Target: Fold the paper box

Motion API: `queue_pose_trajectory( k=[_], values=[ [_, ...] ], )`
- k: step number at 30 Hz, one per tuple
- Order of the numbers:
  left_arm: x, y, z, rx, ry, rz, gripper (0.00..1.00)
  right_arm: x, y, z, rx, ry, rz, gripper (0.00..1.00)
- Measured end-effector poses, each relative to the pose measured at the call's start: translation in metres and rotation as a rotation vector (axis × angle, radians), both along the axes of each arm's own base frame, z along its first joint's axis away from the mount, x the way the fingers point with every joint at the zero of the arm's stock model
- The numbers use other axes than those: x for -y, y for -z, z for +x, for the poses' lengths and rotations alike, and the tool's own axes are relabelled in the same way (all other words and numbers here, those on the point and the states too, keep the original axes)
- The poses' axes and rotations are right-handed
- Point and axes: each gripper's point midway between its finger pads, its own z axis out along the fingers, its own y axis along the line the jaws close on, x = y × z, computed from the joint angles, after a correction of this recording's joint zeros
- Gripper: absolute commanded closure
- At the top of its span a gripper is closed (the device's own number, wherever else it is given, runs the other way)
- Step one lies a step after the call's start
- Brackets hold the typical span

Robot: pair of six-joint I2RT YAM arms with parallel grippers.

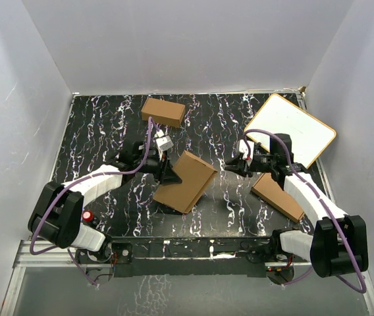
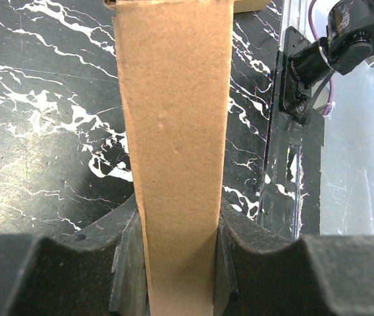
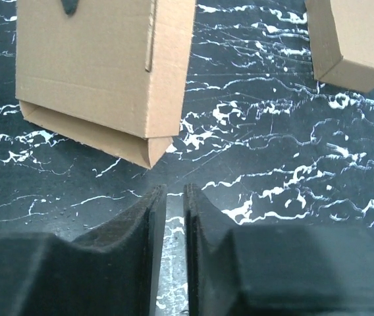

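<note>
The paper box (image 1: 186,181) is a thin flat brown cardboard mailer at the table's middle, held tilted with one edge up. My left gripper (image 1: 172,175) is shut on its left edge. In the left wrist view the box edge (image 2: 174,118) runs up between my fingers (image 2: 126,263). The right wrist view shows the box's broad face (image 3: 101,66) with a folded flap along its lower side. My right gripper (image 1: 230,166) is to the right of the box and apart from it; its jaws (image 3: 174,197) are almost together with nothing between them.
A smaller chunky brown carton (image 1: 163,111) lies at the back, also in the right wrist view (image 3: 348,39). Another flat brown carton (image 1: 276,196) lies under my right arm. A whiteboard (image 1: 291,128) leans at the back right. White walls enclose the table.
</note>
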Motion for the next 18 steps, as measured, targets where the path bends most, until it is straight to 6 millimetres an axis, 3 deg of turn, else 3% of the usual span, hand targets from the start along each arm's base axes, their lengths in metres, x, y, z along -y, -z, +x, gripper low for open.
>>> queue_pose_trajectory(
  k=[1, 4, 11, 18],
  values=[
    [0.0, 0.0, 0.0, 0.0, 0.0, 0.0, 1.0, 0.002, 0.0, 0.002, -0.009, 0.016, 0.006, 0.91],
    [0.0, 0.0, 0.0, 0.0, 0.0, 0.0, 1.0, 0.003, 0.011, 0.003, -0.079, 0.047, 0.014, 0.92],
    [0.0, 0.0, 0.0, 0.0, 0.002, -0.002, 1.0, -0.019, 0.062, -0.006, -0.227, 0.018, -0.09, 0.92],
    [0.0, 0.0, 0.0, -0.005, -0.001, -0.002, 1.0, -0.032, 0.063, -0.003, -0.174, 0.032, -0.139, 0.92]
  ],
)
